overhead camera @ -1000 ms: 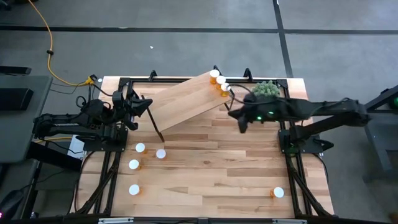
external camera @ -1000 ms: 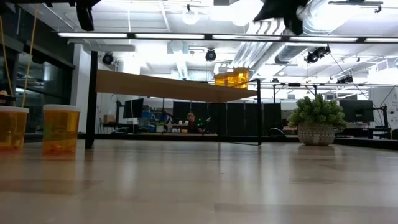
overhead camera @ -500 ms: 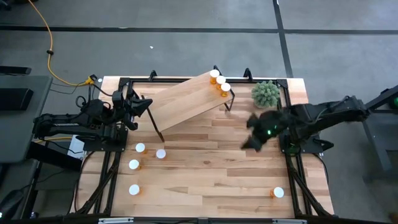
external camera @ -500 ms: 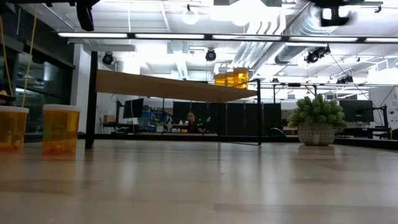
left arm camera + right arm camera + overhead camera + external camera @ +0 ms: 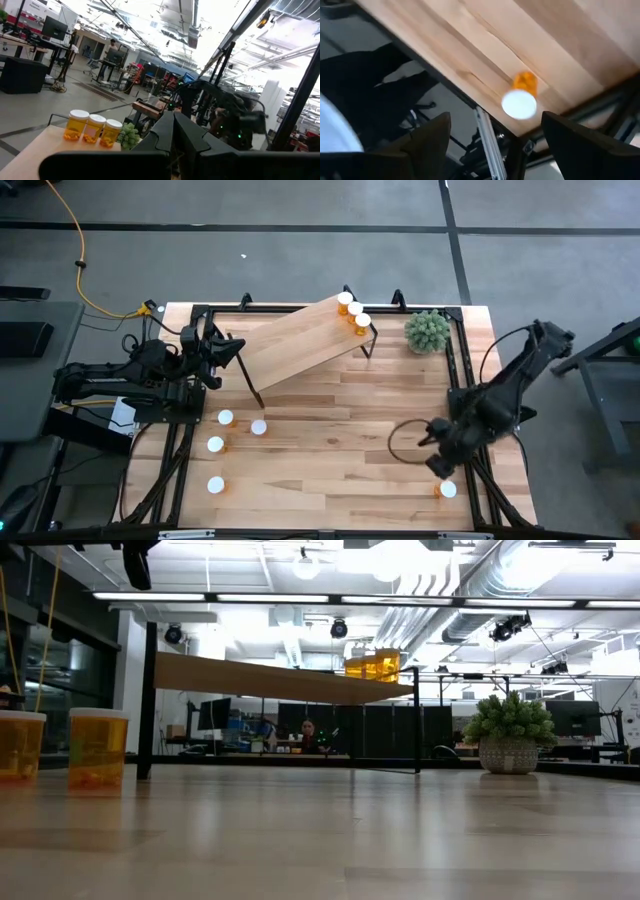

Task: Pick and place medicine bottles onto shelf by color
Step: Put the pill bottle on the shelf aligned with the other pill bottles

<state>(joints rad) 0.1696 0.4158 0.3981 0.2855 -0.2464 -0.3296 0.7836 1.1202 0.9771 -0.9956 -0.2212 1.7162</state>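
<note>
High view shows the whole light-wood tabletop with black frame rails [image 5: 330,430]: the rectangular light-wood shelf on thin black legs [image 5: 300,340] lies slantwise near the far edge, its long axis running from the left side up toward the far right corner. Three small translucent orange pill bottles with white caps [image 5: 353,310] stand upright in a row on its far right end, just beside the fuzzy green ball-shaped plant [image 5: 427,331]. Four more capped bottles [image 5: 216,444] stand upright on the table near the left edge, and a lone orange bottle [image 5: 446,490] stands at the near right corner.

The right gripper [image 5: 440,450] hangs just above that lone bottle, apart from it; a second ago it was up by the plant, near the shelf's loaded end. Only the right wrist view shows its state: fingers [image 5: 427,145] spread wide and empty, the white cap [image 5: 519,103] between them and below.

The left gripper [image 5: 232,352] waits at the shelf's left end; in the left wrist view its dark fingers [image 5: 175,135] meet in the middle, clenched on nothing.

Low view shows the room: two orange bottles [image 5: 97,748] at the left, and a person [image 5: 306,734] seated far behind the shelf.
</note>
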